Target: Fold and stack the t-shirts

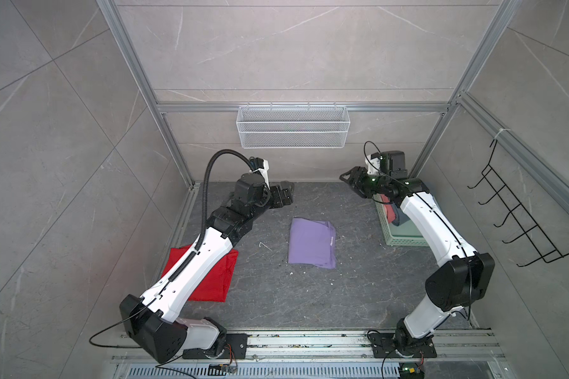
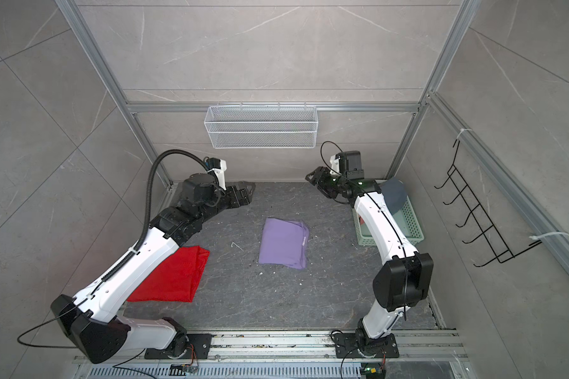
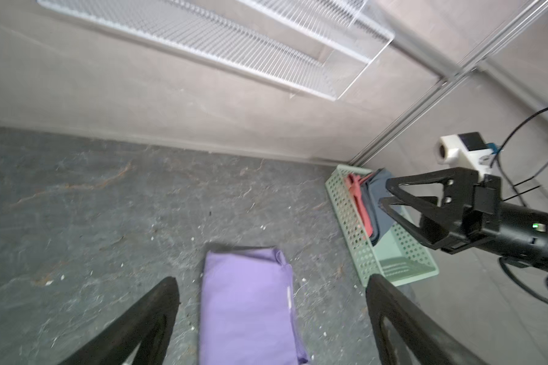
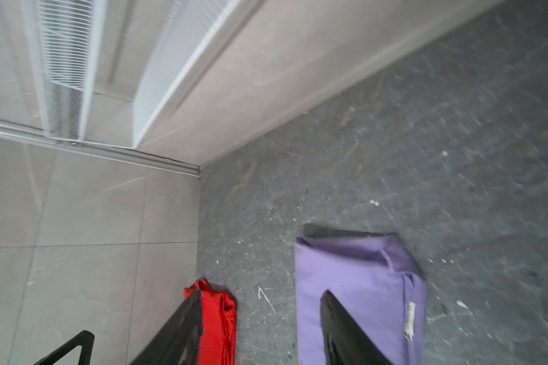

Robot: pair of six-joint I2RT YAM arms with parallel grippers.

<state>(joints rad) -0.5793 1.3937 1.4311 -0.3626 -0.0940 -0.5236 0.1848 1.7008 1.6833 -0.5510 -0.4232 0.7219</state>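
Left gripper (image 3: pixel 271 279): jaws wide apart, empty. Right gripper (image 4: pixel 262 292): jaws apart, empty. Lilac t-shirt (image 1: pixel 312 242) lies folded mid-table; red t-shirt (image 1: pixel 211 279) lies beneath the left arm.

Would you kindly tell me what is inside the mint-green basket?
Inside the mint-green basket, a salmon-pink t-shirt and a slate-blue t-shirt stand bunched at one end; the other end is bare. Anything beneath them is covered.
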